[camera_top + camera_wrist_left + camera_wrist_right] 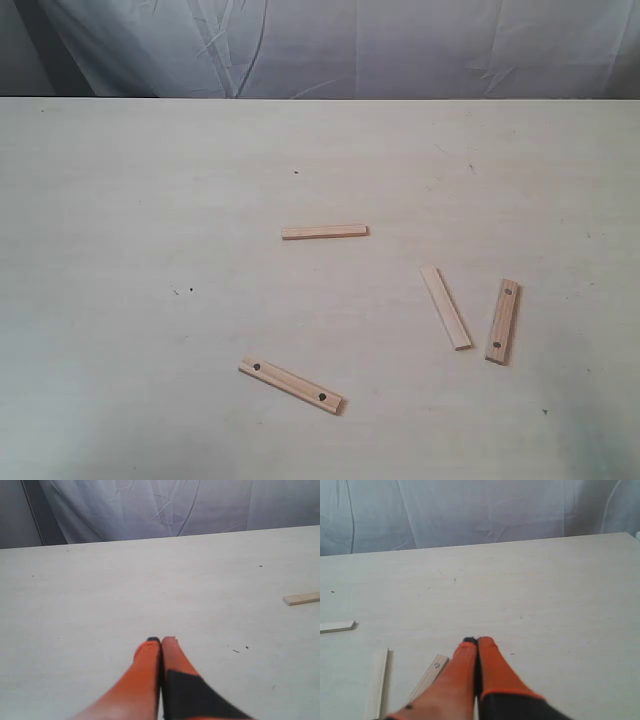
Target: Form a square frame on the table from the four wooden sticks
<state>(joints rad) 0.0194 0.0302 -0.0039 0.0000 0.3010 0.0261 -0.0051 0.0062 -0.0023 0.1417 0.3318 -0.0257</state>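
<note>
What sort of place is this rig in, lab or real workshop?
Probably a staged lab test bench: a wide pale cream tabletop holding four short pale wooden slats, with a creased white cloth backdrop hung behind it.

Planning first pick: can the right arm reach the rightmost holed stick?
Probably yes: holed stick lies flat, apart from the plain stick beside it, nothing on top; the right gripper is shut, must open first.
</note>
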